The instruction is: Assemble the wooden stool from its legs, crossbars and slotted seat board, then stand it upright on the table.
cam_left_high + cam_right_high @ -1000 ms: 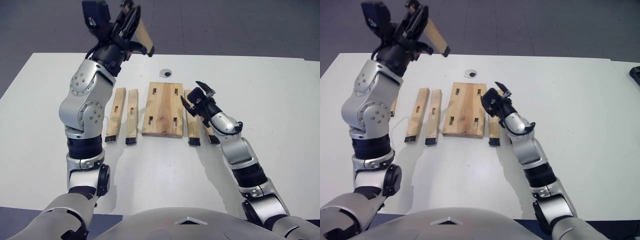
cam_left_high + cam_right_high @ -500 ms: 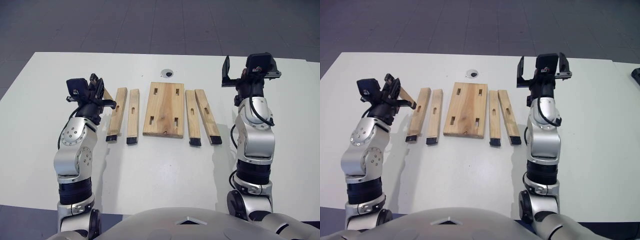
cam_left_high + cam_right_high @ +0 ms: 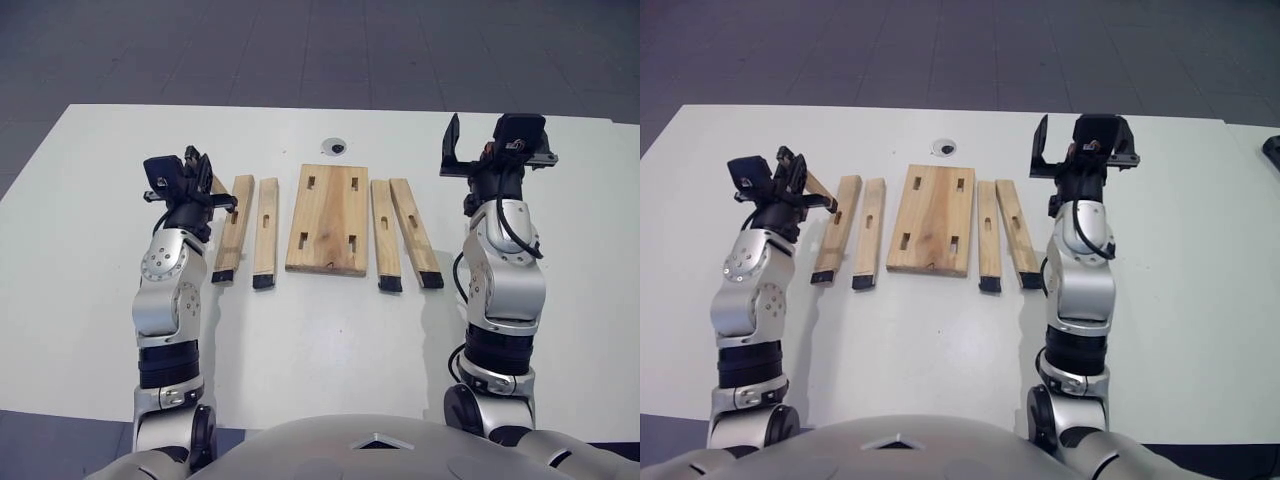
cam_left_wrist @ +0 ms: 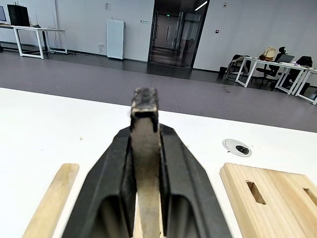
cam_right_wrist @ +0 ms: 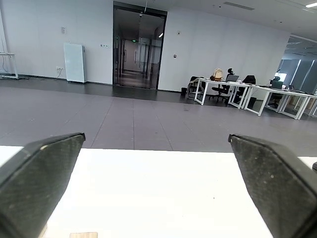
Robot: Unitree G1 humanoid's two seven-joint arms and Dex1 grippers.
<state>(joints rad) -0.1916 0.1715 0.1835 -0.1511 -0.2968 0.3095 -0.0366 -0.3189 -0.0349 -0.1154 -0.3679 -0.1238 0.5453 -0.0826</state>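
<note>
My left claw [image 4: 145, 129] clamped the wooden bar [image 4: 145, 148] low beside the left legs [image 3: 235, 225], ready for slotting; my right claw [image 5: 156, 144] hung wide open, free to take another.

room: near strip of table [image 3: 330, 330] | blocked: seat board [image 3: 325, 219], legs [image 3: 265, 230] close on both sides, narrow gaps

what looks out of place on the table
Nothing stands out: the seat board lies flat with two legs on each side, roughly in line, and the left gripper holds one wooden piece.
</note>
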